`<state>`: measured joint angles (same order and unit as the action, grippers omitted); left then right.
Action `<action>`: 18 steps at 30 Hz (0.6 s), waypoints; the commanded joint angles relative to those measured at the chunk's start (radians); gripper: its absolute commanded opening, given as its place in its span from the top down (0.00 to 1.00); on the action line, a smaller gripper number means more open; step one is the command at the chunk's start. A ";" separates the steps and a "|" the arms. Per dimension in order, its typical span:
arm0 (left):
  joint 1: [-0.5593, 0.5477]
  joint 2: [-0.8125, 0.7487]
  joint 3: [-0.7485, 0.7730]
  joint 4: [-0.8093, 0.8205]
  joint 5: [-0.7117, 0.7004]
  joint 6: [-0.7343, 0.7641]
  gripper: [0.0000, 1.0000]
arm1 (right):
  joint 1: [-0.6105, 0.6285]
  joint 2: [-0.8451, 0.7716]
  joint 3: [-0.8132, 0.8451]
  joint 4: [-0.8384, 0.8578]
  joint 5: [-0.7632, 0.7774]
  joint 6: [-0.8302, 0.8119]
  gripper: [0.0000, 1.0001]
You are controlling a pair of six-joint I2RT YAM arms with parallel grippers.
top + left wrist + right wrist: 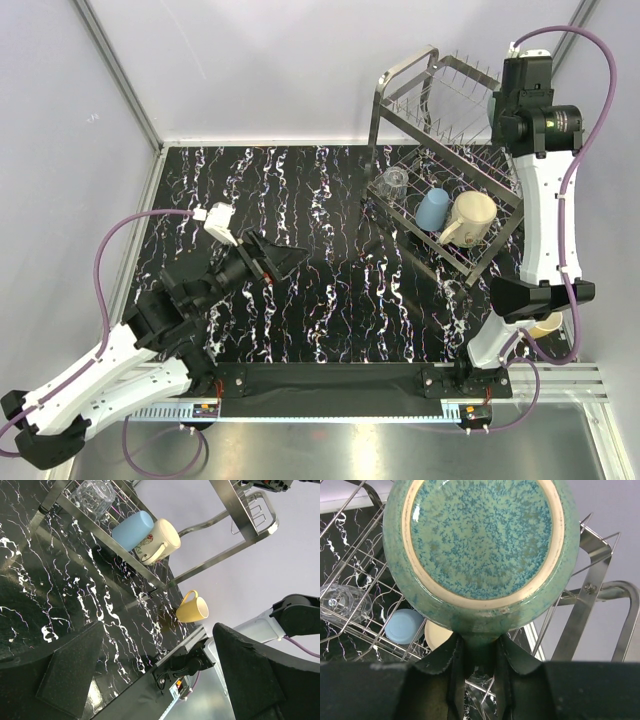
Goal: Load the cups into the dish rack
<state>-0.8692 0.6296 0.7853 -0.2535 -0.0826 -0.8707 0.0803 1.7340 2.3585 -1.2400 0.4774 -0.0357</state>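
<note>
Mug [482, 540] in teal speckled glaze, held above dish rack [378, 100]
R gripper [479, 652] clamped on its handle side, round unglazed foot ring facing cam. Thin silver wire lower tier holds clear glass tumbler [393, 182], light-blue cup [432, 209], cream mug [470, 218]. Yellow mug [192, 608] sits on black marbled table [300, 330] nr rack. L gripper [278, 255] spread apart, empty.

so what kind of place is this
Probably a robot test cell, not a kitchen: plain white panel walls, a black white-veined tabletop carrying a silver wire dish rack, and two white robot arms bolted to an aluminium rail.
</note>
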 commanded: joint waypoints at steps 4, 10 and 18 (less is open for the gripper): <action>-0.004 -0.002 0.014 0.030 0.032 0.018 0.03 | -0.004 -0.047 0.029 0.085 0.015 0.079 1.00; -0.004 -0.008 0.006 0.020 0.030 0.009 0.03 | -0.002 -0.067 -0.059 0.122 0.016 0.103 1.00; -0.004 -0.013 0.009 0.008 0.027 0.009 0.03 | -0.005 -0.062 -0.080 0.126 0.029 0.118 0.89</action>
<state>-0.8696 0.6289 0.7849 -0.2546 -0.0742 -0.8684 0.0757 1.7138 2.2669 -1.2198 0.4740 0.0547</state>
